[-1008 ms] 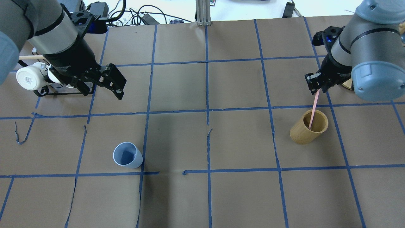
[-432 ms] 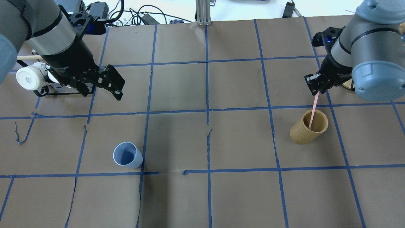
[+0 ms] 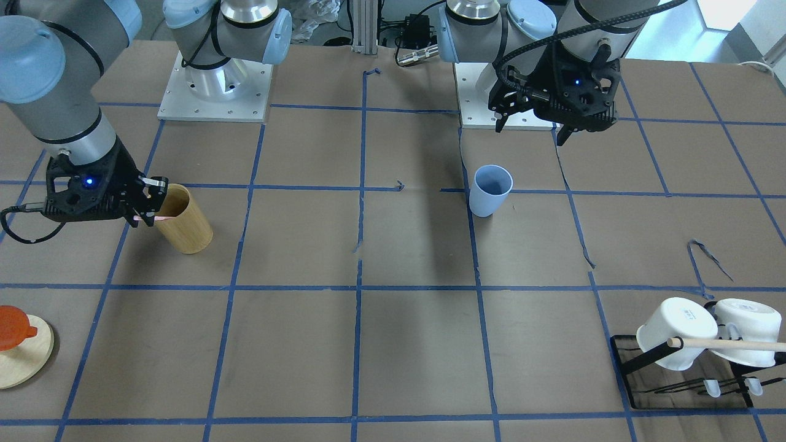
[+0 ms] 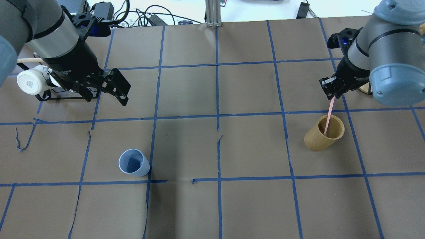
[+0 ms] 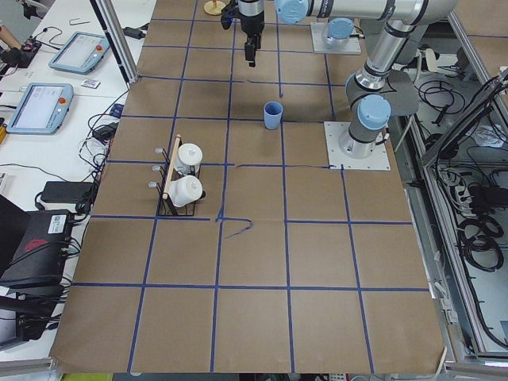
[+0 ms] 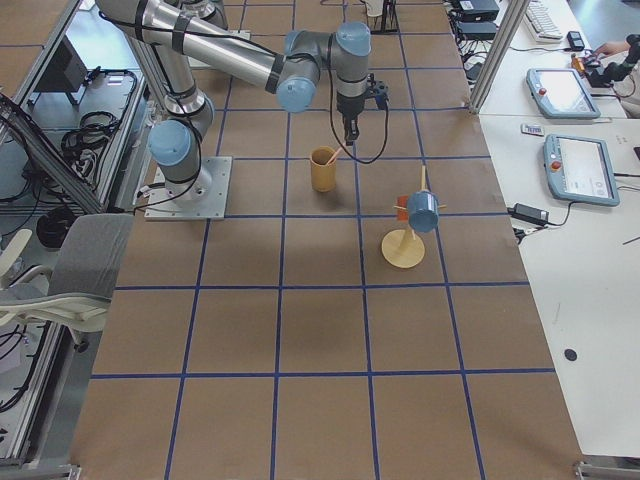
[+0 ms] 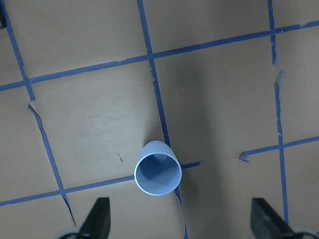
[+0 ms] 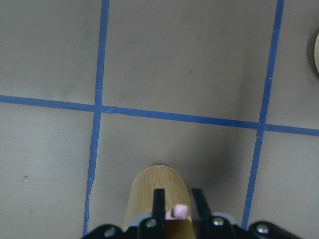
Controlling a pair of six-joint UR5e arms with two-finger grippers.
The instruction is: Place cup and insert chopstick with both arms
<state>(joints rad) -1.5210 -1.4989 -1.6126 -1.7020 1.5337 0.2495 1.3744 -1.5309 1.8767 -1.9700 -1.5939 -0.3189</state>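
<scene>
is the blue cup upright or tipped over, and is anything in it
Upright and empty. The cup stands on its base, mouth up, and the left wrist view looks straight into its bare inside.

- right hand [image 8: 177, 193] directly over the tan cylinder [image 8: 149, 191], fingers close together, pink chopstick [image 8: 179, 211] end between them, not yet gripped
- bench [image 8: 189, 59]: brown paper, blue tape line [image 8: 179, 118] crossing just beyond the cylinder
- pale round edge [image 8: 317, 52] far right of the cylinder, cut off by the frame

- Robotics lab, no question: robot arms [image 6: 220, 50] bolted to base plates [image 6: 215, 200].
- Table [image 4: 186, 93] papered brown, gridded with blue tape [image 4: 217, 99].
- 2 teach pendants [image 5: 36, 107] on the side bench [image 5: 59, 20], cables [image 5: 475, 232] trailing alongside.
</scene>
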